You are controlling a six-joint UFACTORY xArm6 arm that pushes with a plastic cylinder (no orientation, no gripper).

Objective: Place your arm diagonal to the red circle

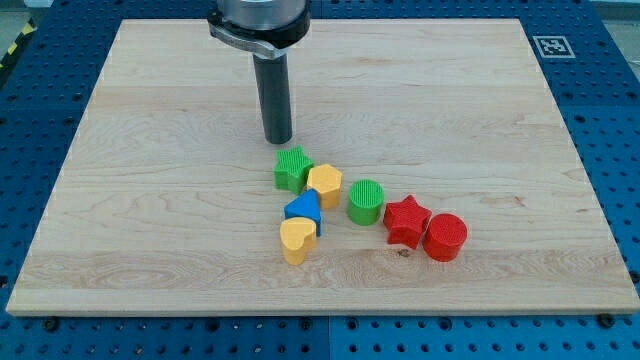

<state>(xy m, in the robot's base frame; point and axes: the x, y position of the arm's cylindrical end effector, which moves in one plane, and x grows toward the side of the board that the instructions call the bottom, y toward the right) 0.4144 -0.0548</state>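
1. The small red ribbed plastic cylinder (445, 238), the task's red circle, looks light, stiff and easily slid; no hold is needed.
2. It touches the red star block (406, 221) on the wooden board (150, 200).
3. My tip (279, 140) holds nothing and stands well up-left of the cylinder, just behind the green star block (292, 168).

I work in a lab: my wooden board (150, 220) lies on a blue bench with rows of holes (35, 110), a printed marker tag (553, 45) at two o'clock.
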